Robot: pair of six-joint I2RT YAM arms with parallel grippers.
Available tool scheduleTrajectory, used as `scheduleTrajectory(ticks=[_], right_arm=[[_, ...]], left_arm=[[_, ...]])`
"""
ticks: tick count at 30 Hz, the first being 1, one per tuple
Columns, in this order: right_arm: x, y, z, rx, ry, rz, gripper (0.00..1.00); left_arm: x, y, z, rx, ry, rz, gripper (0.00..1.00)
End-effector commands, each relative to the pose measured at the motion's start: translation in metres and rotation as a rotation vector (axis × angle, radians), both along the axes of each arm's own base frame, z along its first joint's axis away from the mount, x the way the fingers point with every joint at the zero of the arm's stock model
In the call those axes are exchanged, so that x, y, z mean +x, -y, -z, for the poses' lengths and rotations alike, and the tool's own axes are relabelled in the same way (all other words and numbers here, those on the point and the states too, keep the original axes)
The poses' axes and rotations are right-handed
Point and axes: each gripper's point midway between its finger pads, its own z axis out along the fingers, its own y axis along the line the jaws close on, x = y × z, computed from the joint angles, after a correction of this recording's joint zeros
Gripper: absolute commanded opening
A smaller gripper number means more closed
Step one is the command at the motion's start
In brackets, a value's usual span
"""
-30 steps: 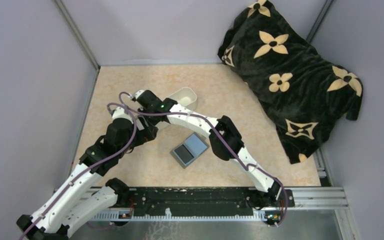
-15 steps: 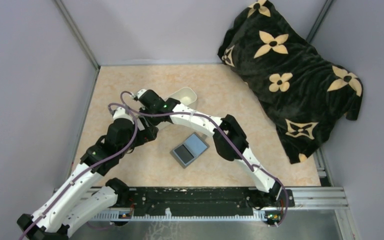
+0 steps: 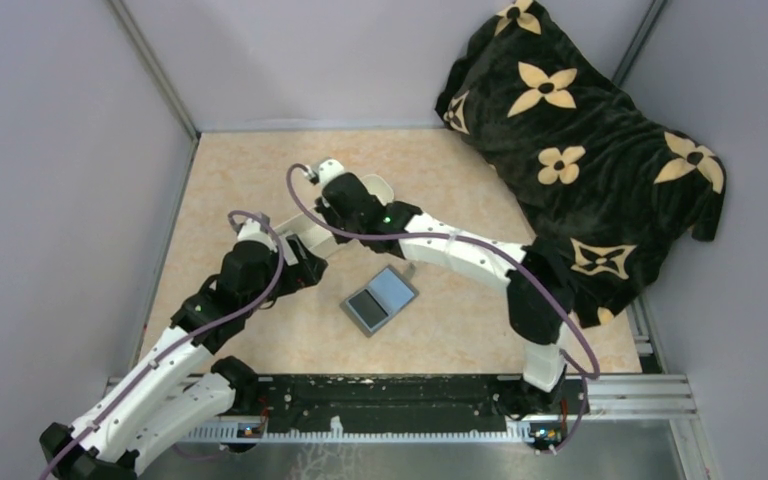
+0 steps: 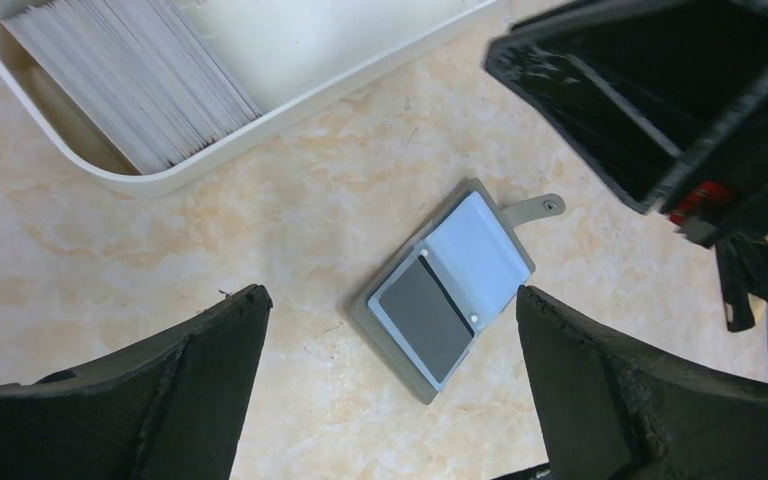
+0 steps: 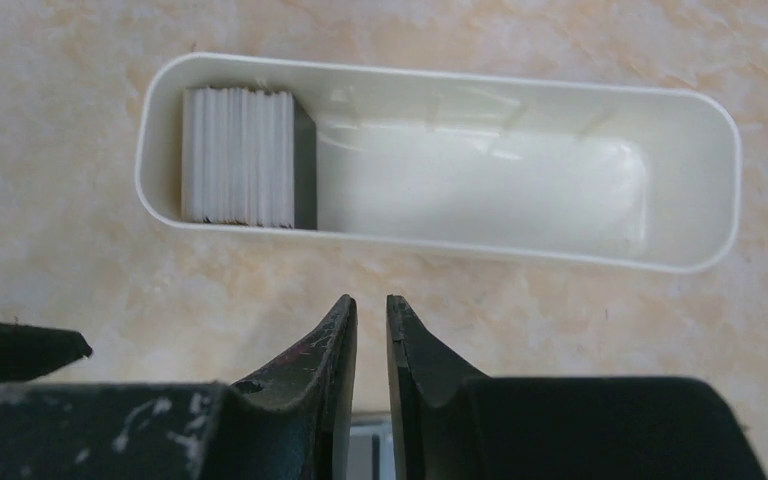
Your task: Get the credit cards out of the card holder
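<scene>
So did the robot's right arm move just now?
Yes. The right gripper swung away from the left arm, toward the far wall, and now sits over the white tray. The card holder stayed put.

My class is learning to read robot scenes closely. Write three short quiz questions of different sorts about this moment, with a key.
1. True or false: the card holder lies open on the table.
2. Where is the stack of pale cards? A) at one end of the white tray B) on the card holder C) on the black blanket
3. Fill in: the left gripper is ____.

Key: 1 true; 2 A; 3 open
</scene>
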Motion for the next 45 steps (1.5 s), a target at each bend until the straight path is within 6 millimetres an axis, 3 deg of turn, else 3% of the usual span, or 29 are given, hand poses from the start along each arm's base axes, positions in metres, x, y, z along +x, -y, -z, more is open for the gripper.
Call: scheduleTrajectory(ticks=[1, 7, 9, 10, 15, 20, 27, 33, 37, 45], right_arm=[[0.009, 0.04, -0.038, 0.163, 0.076, 0.119, 0.17], [-0.011, 0.097, -0.017, 0.166, 0.05, 0.194, 0.16], [-0.015, 0.113, -0.003, 0.152, 0.025, 0.221, 0.04], [-0.017, 0.12, 0.005, 0.145, 0.01, 0.233, 0.0], [-0.026, 0.144, 0.044, 0.074, -0.058, 0.266, 0.0], [-0.041, 0.136, 0.06, 0.08, -0.118, 0.191, 0.0], [-0.066, 0.105, 0.075, 0.052, -0.146, 0.095, 0.0], [-0.074, 0.099, 0.081, 0.079, -0.188, 0.087, 0.0], [-0.079, 0.093, 0.09, 0.073, -0.227, 0.048, 0.0], [-0.084, 0.087, 0.107, 0.054, -0.278, 0.025, 0.0]], left_arm=[[0.005, 0.017, -0.011, -0.067, 0.051, 0.065, 0.98], [0.006, 0.038, -0.008, -0.101, 0.031, 0.152, 0.95], [0.005, 0.047, -0.005, -0.125, 0.02, 0.187, 0.93], [0.004, 0.054, -0.002, -0.149, 0.007, 0.207, 0.91], [-0.015, 0.091, 0.028, -0.263, -0.08, 0.305, 0.89], [-0.035, 0.111, 0.045, -0.231, -0.115, 0.311, 0.89], [-0.05, 0.113, 0.074, -0.268, -0.197, 0.292, 0.89], [-0.062, 0.117, 0.101, -0.273, -0.265, 0.304, 0.9], [-0.057, 0.114, 0.109, -0.232, -0.26, 0.282, 0.91], [-0.026, 0.086, 0.115, -0.102, -0.206, 0.171, 0.92]])
